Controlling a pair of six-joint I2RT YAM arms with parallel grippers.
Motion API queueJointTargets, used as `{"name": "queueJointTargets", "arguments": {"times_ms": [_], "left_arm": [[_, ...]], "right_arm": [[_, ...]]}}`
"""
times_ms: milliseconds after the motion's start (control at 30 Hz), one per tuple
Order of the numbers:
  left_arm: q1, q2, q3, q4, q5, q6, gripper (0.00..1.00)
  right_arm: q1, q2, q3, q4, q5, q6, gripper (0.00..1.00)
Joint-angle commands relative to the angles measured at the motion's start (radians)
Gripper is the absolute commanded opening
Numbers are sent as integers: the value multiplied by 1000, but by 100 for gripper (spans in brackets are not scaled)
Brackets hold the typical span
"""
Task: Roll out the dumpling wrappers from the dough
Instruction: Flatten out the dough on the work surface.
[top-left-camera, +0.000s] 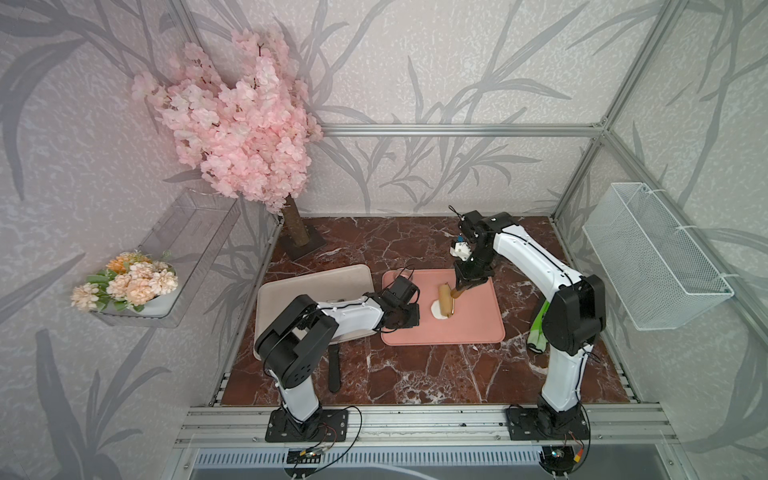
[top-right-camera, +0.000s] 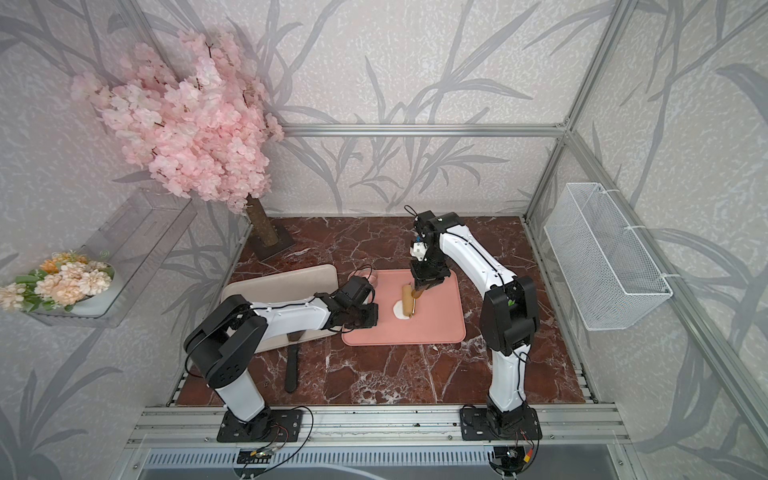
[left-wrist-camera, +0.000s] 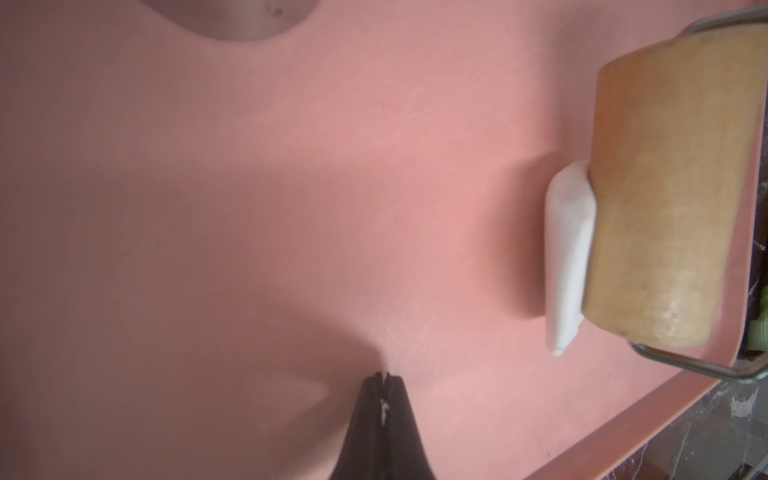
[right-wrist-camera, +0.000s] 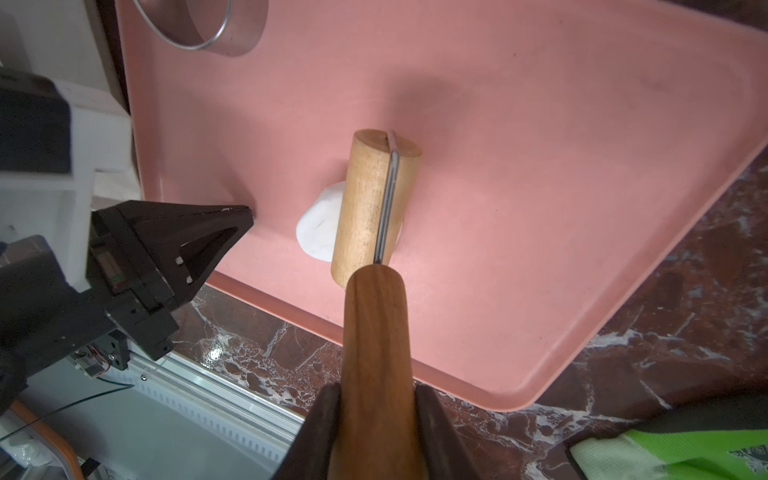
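Note:
A white lump of dough (top-left-camera: 435, 308) (top-right-camera: 397, 308) (left-wrist-camera: 566, 257) (right-wrist-camera: 319, 224) lies mid-way across the pink tray (top-left-camera: 478, 328) (top-right-camera: 440, 328) (left-wrist-camera: 249, 166) (right-wrist-camera: 540, 166). The tan wooden roller (top-left-camera: 446, 300) (top-right-camera: 407, 300) (left-wrist-camera: 665, 187) (right-wrist-camera: 370, 208) rests across the dough and hides part of it. My right gripper (top-left-camera: 458, 292) (top-right-camera: 419, 291) (right-wrist-camera: 376, 390) is shut on the roller's darker wooden handle (right-wrist-camera: 376, 332). To the left of the dough, my left gripper (top-left-camera: 417, 311) (top-right-camera: 376, 312) (left-wrist-camera: 384, 376) (right-wrist-camera: 248, 212) is shut and empty, its tips down at the tray surface. Dumpling wrappers are out of view.
A round metal ring (top-left-camera: 395, 277) (right-wrist-camera: 208, 25) stands at the pink tray's far left corner. A beige tray (top-left-camera: 316, 286) lies left of it under my left arm, with a black-handled tool (top-left-camera: 333, 370) at its front. A green object (top-left-camera: 538, 328) (right-wrist-camera: 673, 453) lies by the right arm.

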Motion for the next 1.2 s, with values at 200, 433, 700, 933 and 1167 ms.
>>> {"name": "queueJointTargets", "arguments": {"times_ms": [200, 433, 700, 933, 1167], "left_arm": [[-6, 60, -51, -141, -22, -3, 0], [-6, 54, -53, -145, -22, -5, 0], [-7, 51, -61, -137, -22, -11, 0], [-6, 50, -62, -141, -23, -8, 0], [-7, 52, -58, -143, -23, -8, 0]], "right_arm": [[8, -25, 114, -86, 31, 16, 0], [43, 6, 31, -37, 31, 24, 0], [72, 108, 9, -21, 26, 23, 0], [73, 146, -27, 16, 16, 35, 0], [62, 51, 5, 30, -34, 55, 0]]}}
